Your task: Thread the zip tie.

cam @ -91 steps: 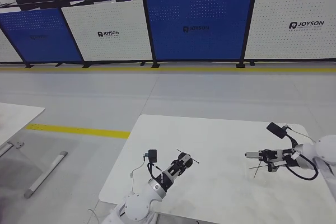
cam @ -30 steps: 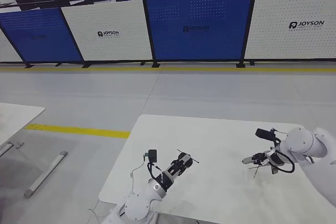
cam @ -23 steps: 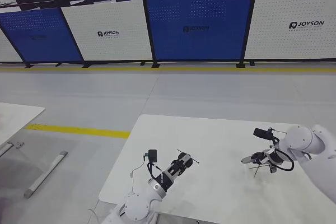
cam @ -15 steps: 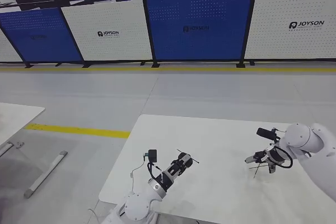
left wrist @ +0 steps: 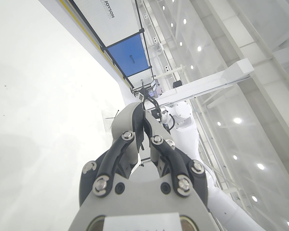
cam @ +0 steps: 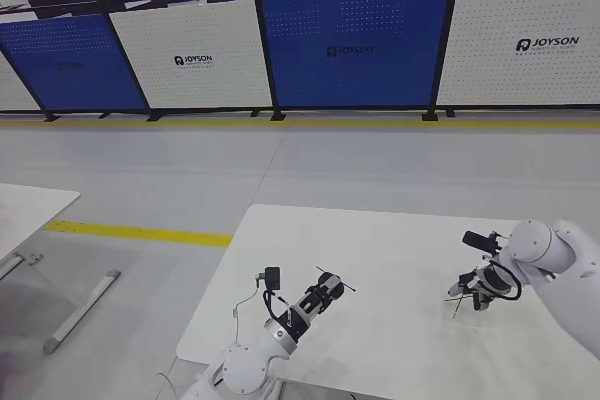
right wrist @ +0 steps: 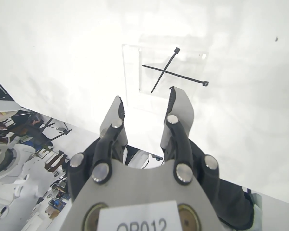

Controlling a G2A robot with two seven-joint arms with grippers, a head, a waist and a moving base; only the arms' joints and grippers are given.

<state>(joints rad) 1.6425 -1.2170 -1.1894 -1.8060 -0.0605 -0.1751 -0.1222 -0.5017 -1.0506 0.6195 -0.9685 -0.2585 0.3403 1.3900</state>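
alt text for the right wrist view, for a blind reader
The open right gripper points at two black zip ties lying crossed in an X on a clear plate on the white table.

The setting is an industrial robotics test hall. A smooth grey floor [cam: 280, 165] carries yellow marking lines [cam: 140, 234]. Freestanding perforated partition panels, blue [cam: 355, 50] and white [cam: 190, 55], close off the far side of the work zone. A white work table [cam: 380, 240] stands in the open floor area, with a second white table [cam: 20, 215] well apart from it. The left wrist view shows a high ceiling with white structural beams [left wrist: 231, 37] and round recessed lamps [left wrist: 199, 48].
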